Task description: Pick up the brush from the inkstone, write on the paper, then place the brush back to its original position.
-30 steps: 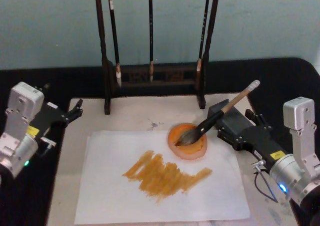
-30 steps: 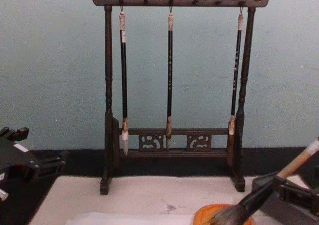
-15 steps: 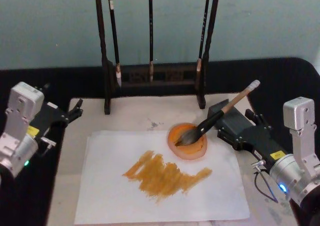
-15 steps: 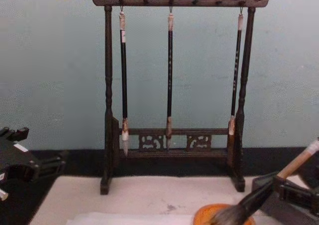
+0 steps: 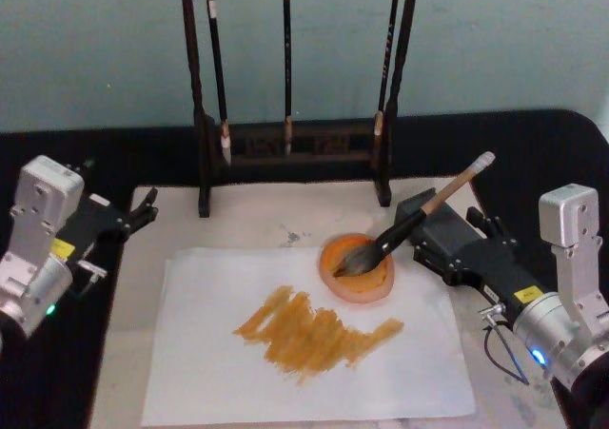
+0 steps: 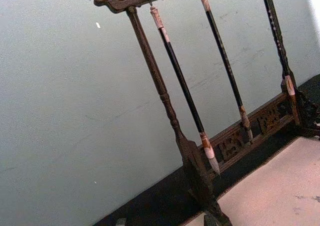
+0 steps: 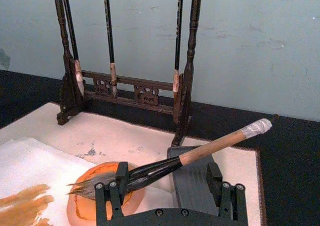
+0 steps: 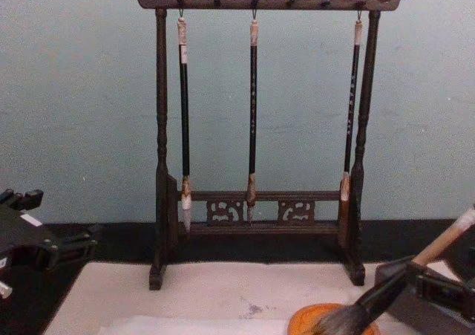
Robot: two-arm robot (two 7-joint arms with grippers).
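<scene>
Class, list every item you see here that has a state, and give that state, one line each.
Large tan-handled calligraphy brush: bristles resting in the dish, handle propped on a grey block.
Round orange inkstone dish: upright on the paper.
White paper sheet: flat, marked with orange strokes.
Three thin dark brushes: hanging from the rack.

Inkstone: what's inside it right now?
The brush's bristles rest in the inkstone, its handle leaning on a grey block. Whatever lies under the bristles is hidden.
</scene>
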